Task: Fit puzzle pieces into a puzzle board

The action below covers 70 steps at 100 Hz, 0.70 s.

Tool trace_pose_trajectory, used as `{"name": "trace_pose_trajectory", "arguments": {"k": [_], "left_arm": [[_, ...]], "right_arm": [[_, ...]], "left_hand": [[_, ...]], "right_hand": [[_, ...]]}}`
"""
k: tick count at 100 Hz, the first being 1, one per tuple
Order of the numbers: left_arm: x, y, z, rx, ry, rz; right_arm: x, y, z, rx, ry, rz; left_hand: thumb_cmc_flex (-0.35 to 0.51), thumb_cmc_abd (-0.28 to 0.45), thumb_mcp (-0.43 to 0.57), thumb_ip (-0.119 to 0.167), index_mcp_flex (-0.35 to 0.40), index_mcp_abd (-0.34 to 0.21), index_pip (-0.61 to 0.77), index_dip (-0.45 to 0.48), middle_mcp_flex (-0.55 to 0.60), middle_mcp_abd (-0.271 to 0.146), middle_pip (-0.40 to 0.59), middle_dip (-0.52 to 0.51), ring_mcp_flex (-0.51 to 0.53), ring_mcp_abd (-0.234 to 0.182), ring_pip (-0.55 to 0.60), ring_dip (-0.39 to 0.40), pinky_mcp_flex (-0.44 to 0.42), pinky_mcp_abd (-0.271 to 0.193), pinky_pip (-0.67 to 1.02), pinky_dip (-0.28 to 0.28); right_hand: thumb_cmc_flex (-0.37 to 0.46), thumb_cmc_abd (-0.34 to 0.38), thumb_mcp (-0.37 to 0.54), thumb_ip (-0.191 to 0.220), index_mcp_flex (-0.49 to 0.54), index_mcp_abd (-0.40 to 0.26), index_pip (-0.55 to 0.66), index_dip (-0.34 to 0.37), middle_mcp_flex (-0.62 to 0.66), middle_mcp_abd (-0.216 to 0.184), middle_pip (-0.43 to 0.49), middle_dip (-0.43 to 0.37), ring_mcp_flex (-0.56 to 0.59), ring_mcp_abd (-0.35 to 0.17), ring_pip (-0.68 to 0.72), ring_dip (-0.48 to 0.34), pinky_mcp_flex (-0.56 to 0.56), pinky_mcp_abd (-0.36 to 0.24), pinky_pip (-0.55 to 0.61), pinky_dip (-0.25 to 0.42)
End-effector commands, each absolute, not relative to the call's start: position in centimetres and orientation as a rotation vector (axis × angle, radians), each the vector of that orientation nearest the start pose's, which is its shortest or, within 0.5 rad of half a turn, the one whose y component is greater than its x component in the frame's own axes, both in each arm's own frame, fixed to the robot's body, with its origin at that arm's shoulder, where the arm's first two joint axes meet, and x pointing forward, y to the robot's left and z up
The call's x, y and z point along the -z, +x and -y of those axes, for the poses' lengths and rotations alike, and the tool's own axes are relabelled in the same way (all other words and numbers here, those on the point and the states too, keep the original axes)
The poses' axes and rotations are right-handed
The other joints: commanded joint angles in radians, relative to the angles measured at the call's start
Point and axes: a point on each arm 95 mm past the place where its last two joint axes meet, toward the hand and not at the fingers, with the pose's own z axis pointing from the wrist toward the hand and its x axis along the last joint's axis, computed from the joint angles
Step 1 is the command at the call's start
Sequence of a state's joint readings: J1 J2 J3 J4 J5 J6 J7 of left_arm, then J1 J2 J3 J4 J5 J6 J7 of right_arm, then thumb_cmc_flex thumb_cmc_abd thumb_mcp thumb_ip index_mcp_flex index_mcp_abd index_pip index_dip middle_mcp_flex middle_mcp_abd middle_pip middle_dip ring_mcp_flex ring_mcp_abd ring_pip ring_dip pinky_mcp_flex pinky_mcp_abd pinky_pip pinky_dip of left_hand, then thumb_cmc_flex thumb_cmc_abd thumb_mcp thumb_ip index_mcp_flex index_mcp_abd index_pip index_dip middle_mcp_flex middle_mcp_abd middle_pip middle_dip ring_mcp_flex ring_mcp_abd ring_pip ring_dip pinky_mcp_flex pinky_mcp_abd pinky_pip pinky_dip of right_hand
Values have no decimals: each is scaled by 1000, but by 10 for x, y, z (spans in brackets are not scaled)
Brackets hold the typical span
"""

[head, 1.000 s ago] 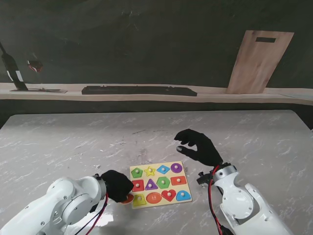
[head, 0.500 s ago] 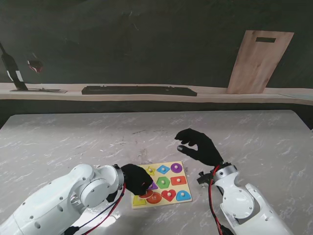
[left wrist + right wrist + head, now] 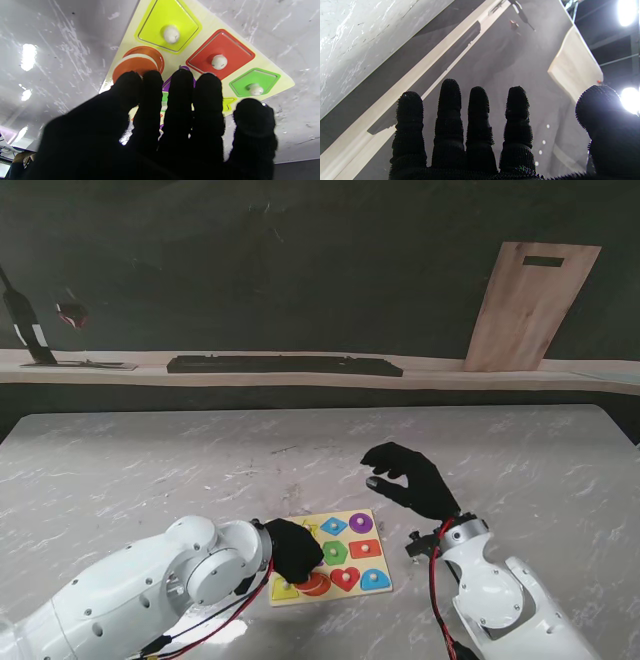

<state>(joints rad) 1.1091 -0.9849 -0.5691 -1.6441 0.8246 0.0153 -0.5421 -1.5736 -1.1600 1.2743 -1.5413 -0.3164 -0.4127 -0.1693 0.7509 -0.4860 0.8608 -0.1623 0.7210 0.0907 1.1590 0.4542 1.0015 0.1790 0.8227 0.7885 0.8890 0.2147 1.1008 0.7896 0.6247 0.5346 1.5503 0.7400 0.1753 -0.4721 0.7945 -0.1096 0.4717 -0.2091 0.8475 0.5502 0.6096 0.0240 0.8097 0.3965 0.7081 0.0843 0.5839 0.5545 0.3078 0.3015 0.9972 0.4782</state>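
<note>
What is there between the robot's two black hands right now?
In the stand's view, the colourful puzzle board with its knobbed pieces fills most of the stretch between the left hand and the raised right hand; beyond its right edge is bare marble table.

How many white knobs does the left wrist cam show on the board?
3: one on the yellow piece, one on the red piece, one on the green piece. The left hand covers the rest of the board, so more may be hidden.
</note>
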Motion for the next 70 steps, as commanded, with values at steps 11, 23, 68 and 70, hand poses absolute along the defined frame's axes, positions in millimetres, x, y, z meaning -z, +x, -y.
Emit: {"name": "trace_pose_trajectory", "arguments": {"k": [11,23,68,70], "left_arm": [[329,385,140,1184,-963,-2415],[335,387,142,1174,-997,-2411],[347,395,146,1156,-1015,-2408],[347,395,146,1156,-1016,-2408]], "right_arm": [[302,397,-1,2686,-1745,1045],[302,397,-1,2689,-1746,1045],[303,398,0,2694,-1751,1046],[303,398,0,2695,-1751,1046]], "left_hand": [[-1,-9,56,62,33,-50,8,22,25,29,29,6,42,25,39,0,26,-133,65,15],[4,-6,51,61,30,-44,7,24,23,35,29,5,41,28,39,-3,26,-135,68,11],[12,-4,37,56,31,-37,2,24,26,42,36,-2,54,28,47,-13,40,-135,83,4],[11,-3,36,55,32,-37,2,24,26,42,37,-2,54,28,47,-13,40,-135,83,3]], "right_hand": [[-17,13,1,29,2,-20,-3,0,25,-5,3,10,14,2,16,8,5,-7,19,9],[-18,13,1,29,2,-20,-2,1,25,-5,2,10,14,-1,15,8,5,-7,20,9],[-19,13,1,29,4,-18,-3,0,26,-5,3,10,14,0,16,9,5,-8,20,9],[-18,13,1,29,2,-19,-3,0,26,-4,3,10,14,1,16,8,5,-8,20,9]]}}
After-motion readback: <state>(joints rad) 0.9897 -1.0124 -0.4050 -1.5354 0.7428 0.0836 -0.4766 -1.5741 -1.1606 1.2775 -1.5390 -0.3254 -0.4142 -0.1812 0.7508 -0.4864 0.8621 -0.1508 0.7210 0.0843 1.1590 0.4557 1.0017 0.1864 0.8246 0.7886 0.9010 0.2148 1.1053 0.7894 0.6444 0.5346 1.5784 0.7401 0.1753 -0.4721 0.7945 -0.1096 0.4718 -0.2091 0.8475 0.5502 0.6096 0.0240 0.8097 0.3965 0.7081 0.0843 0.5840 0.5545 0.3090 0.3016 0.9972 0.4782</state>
